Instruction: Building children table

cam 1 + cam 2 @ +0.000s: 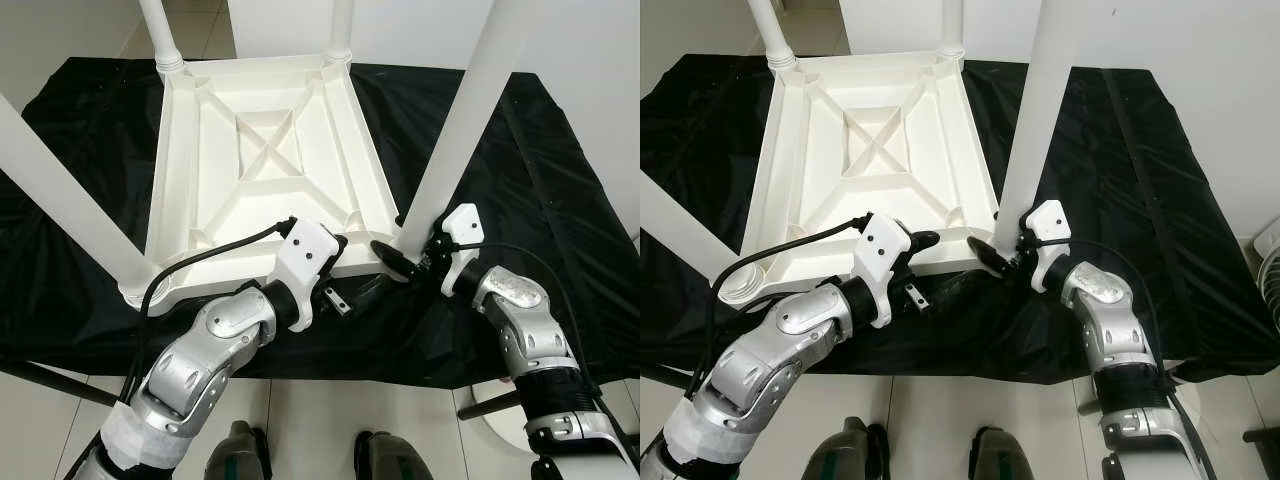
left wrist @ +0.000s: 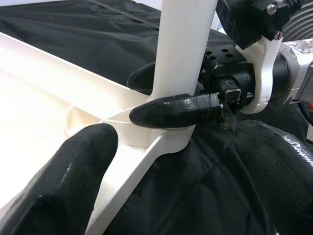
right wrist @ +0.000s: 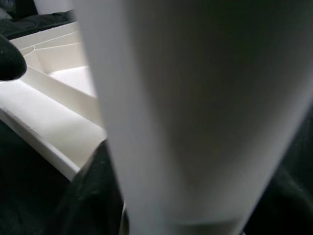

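A white plastic children's table [image 1: 260, 150] lies upside down on a black cloth [image 1: 560, 170], with its legs pointing up. My right gripper [image 1: 400, 245] is shut on the base of the near right leg [image 1: 470, 110], where the leg meets the table's corner; one black finger [image 2: 171, 110] presses across the leg's front and the other sits behind it. My left gripper [image 1: 352, 270] is at the table's near rim [image 2: 146, 161], just left of that corner. Its fingers stand open astride the rim, one over the underside, one over the cloth.
Three more white legs stand up: near left [image 1: 60, 190], far left [image 1: 158, 30], far right [image 1: 340, 30]. The cloth-covered bench ends close to my feet [image 1: 240, 455]. A white object [image 1: 1265, 250] stands on the tiled floor at the right.
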